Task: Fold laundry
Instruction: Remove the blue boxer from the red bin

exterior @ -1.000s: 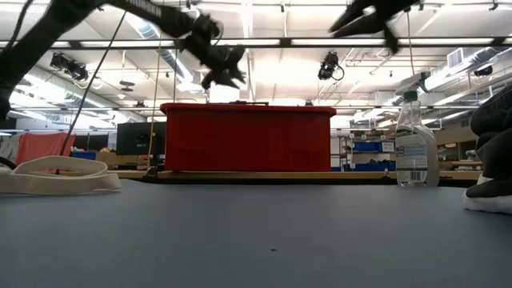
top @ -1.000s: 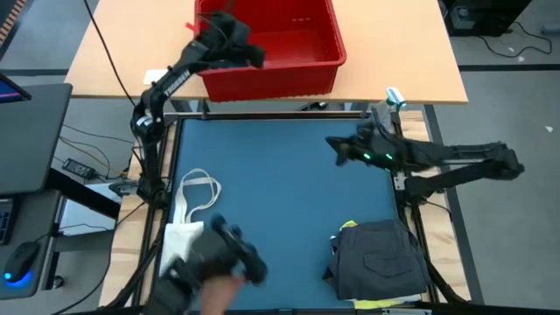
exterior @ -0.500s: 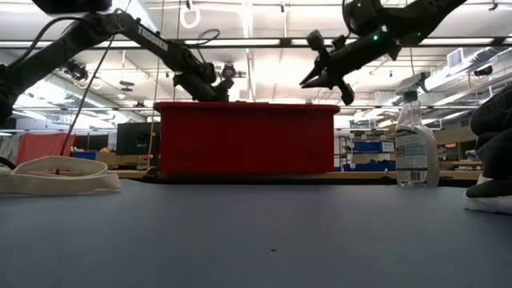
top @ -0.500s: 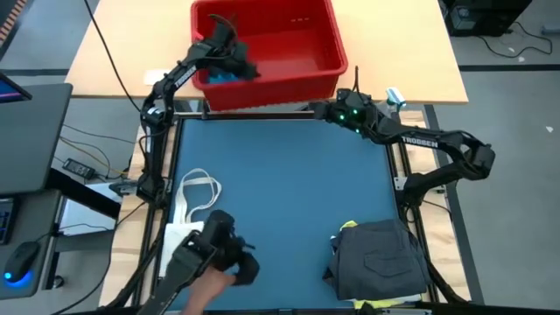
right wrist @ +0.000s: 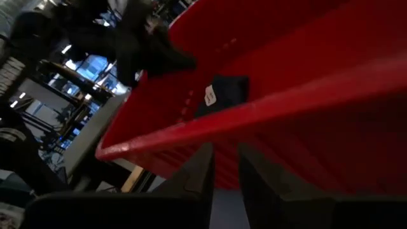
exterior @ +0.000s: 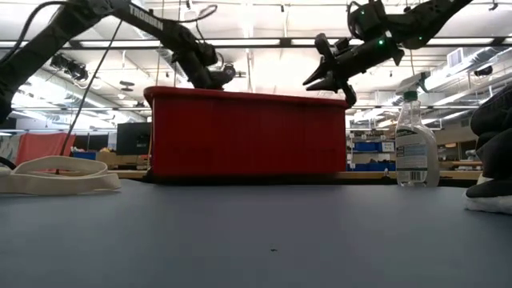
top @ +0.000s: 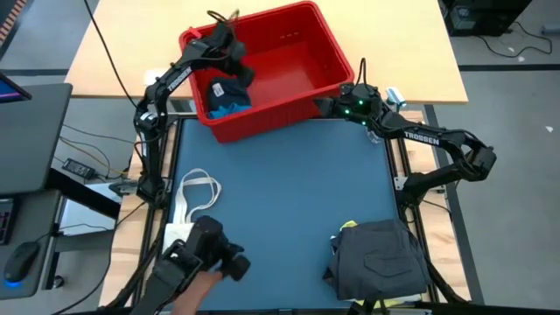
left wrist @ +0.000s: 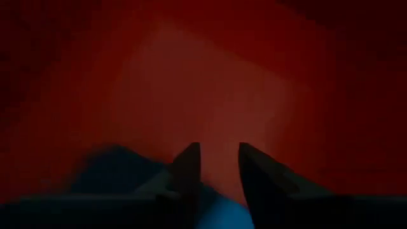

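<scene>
The red bin (top: 289, 52) stands askew at the table's far edge. A dark navy piece of laundry (top: 226, 94) lies on its floor, also seen in the right wrist view (right wrist: 222, 94). My left gripper (top: 234, 68) reaches down into the bin just above that piece, fingers a little apart (left wrist: 219, 159). My right gripper (top: 322, 106) is at the outside of the bin's near wall, below the rim (right wrist: 267, 105), with a narrow gap between its fingers (right wrist: 226, 162). A folded dark grey garment (top: 381, 258) lies on a yellow one (top: 350, 226) at the near right. My left gripper comes slanting down into the bin over the dark navy piece (left wrist: 114, 168); whether its fingers touch the cloth or the bin cannot be told. My right gripper's fingertips (right wrist: 202, 159) stand nearly level against the bin's near wall (right wrist: 299, 159); whether they touch it cannot be told.
A cream tote bag (top: 194, 203) lies at the near left. Beside it, a person's hand holds a dark device (top: 210, 258). A spray bottle (exterior: 416, 140) stands at the far right, behind my right arm. The table's blue middle (top: 280, 192) is bare.
My right gripper has swung from the table's right side to the far edge, up to the bin. My left gripper has sunk into the bin and tipped downward. The bin has turned and slid toward the near edge, its left end coming nearest.
</scene>
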